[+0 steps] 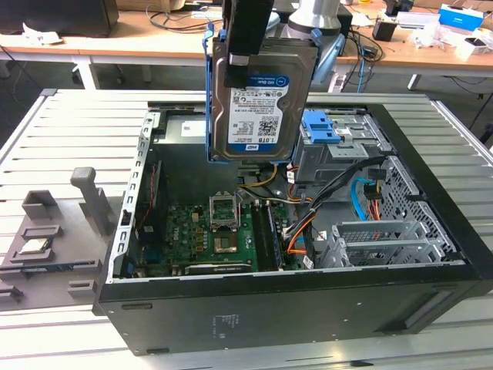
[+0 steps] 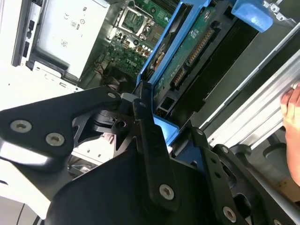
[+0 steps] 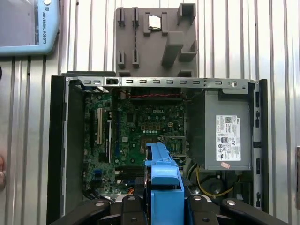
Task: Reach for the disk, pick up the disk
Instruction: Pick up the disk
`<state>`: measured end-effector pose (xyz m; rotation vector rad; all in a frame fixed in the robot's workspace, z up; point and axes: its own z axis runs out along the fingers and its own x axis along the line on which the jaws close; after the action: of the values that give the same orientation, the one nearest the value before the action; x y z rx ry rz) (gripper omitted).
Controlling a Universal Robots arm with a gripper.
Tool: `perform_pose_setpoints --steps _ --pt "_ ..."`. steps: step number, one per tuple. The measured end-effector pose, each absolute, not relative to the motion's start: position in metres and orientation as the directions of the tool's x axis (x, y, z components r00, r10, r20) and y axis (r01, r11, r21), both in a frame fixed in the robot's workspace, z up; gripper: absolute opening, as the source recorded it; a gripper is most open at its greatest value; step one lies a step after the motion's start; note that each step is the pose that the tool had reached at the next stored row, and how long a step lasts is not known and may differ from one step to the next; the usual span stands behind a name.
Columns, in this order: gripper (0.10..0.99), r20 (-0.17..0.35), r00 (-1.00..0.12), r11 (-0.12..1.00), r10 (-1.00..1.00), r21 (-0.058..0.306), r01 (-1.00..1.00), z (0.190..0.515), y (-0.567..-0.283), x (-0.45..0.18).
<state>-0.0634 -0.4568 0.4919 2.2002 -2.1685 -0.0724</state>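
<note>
- Directly beneath the tool (image 1: 250,42), clamped tight at its upper end, hangs the hard drive (image 1: 258,104), long axis vertical.
- Well below both sits the open computer case (image 1: 308,308).

The disk (image 1: 258,104) is a silver metal hard drive with a blue-and-white printed label facing the exterior view and a blue plastic bracket framing its sides. It hangs upright, clamped at its top edge by the hand (image 1: 246,46), above the open computer case (image 1: 308,301), toward the case's 12 o'clock side.
</note>
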Motion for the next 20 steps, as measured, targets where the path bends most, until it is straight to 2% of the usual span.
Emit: perform_pose_setpoints --steps 20 --pt "0.369 0.003 0.015 -0.014 -1.0 0.069 -0.997 0.492 -0.489 -0.063"
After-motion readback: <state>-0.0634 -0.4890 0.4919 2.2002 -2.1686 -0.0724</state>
